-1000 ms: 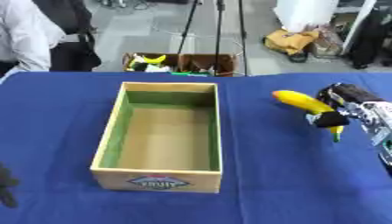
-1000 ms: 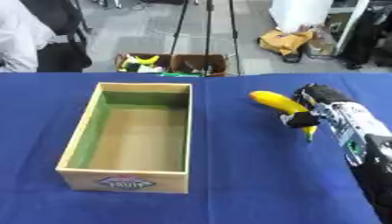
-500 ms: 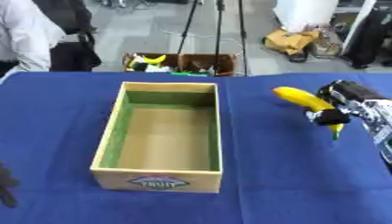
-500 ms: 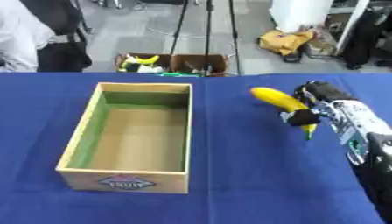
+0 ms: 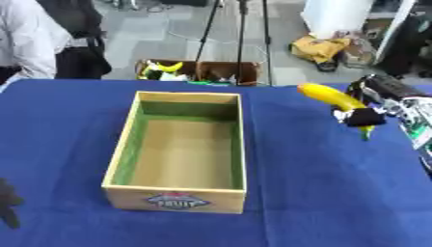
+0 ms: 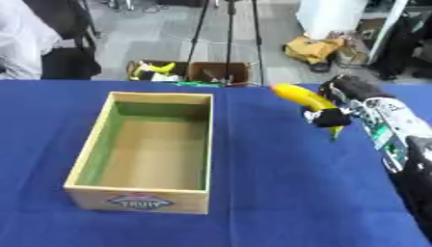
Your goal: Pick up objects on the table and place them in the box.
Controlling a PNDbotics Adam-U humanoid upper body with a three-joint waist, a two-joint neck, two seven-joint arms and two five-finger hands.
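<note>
- Left eye view: the carrying step is judged to be in hand; a banana (image 5: pixel 331 97) is gripped in the curled fingers of the right hand (image 5: pixel 370 102), raised above the tabletop (image 5: pixel 320 183).
- Next, a sideways carry is called for, to the box (image 5: pixel 180 148) lying well off the hand's left, then a release inside.
- The banana is smooth, curved, yellow; the box is rectangular, wooden-looking, green-lined, empty.
- The tabletop is covered in blue cloth.
- The left hand (image 5: pixel 8 201) is barely seen at the lower corner; its fingers cannot be told.
</note>
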